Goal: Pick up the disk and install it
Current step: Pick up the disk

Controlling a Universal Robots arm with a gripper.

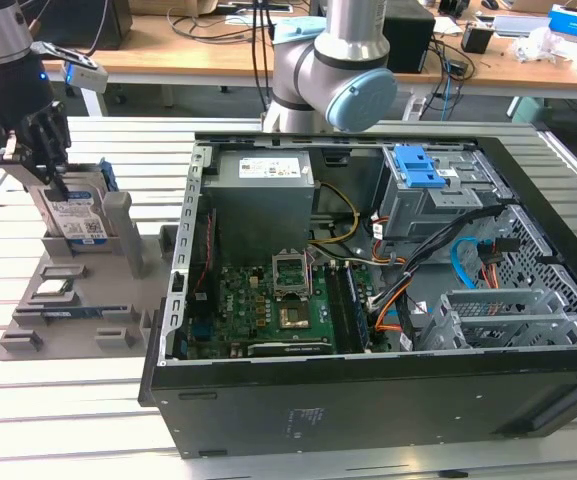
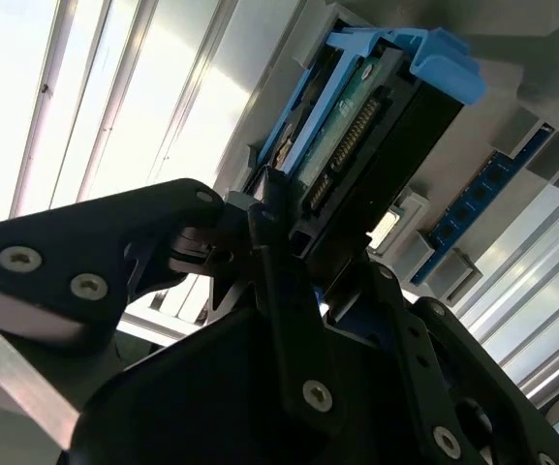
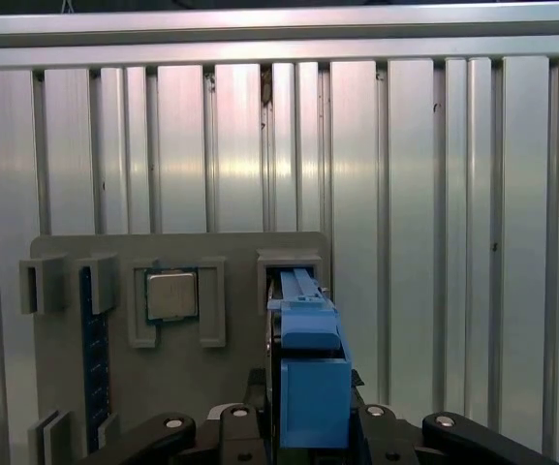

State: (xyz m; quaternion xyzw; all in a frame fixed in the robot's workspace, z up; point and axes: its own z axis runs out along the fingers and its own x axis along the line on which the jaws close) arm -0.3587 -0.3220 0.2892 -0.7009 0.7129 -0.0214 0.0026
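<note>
The disk [image 1: 73,215] stands on edge in a slot of the grey parts holder [image 1: 78,300] at the exterior view's left, its blue-and-white label facing out. My gripper [image 1: 40,165] reaches down over its top end, with the black fingers on either side of it. In the second wrist view the fingertips [image 2: 271,199] press against the disk [image 2: 357,126], whose blue carrier frame and connector edge show. In the first wrist view the blue frame of the disk [image 3: 308,368] sits between the finger links of my gripper [image 3: 308,426].
The open computer case [image 1: 368,250] lies at the exterior view's right, with a grey drive cage [image 1: 423,200] and blue latch [image 1: 416,165] at its back. A processor chip [image 1: 53,288] and a blue memory stick [image 1: 58,312] rest in the holder. The table is slatted aluminium.
</note>
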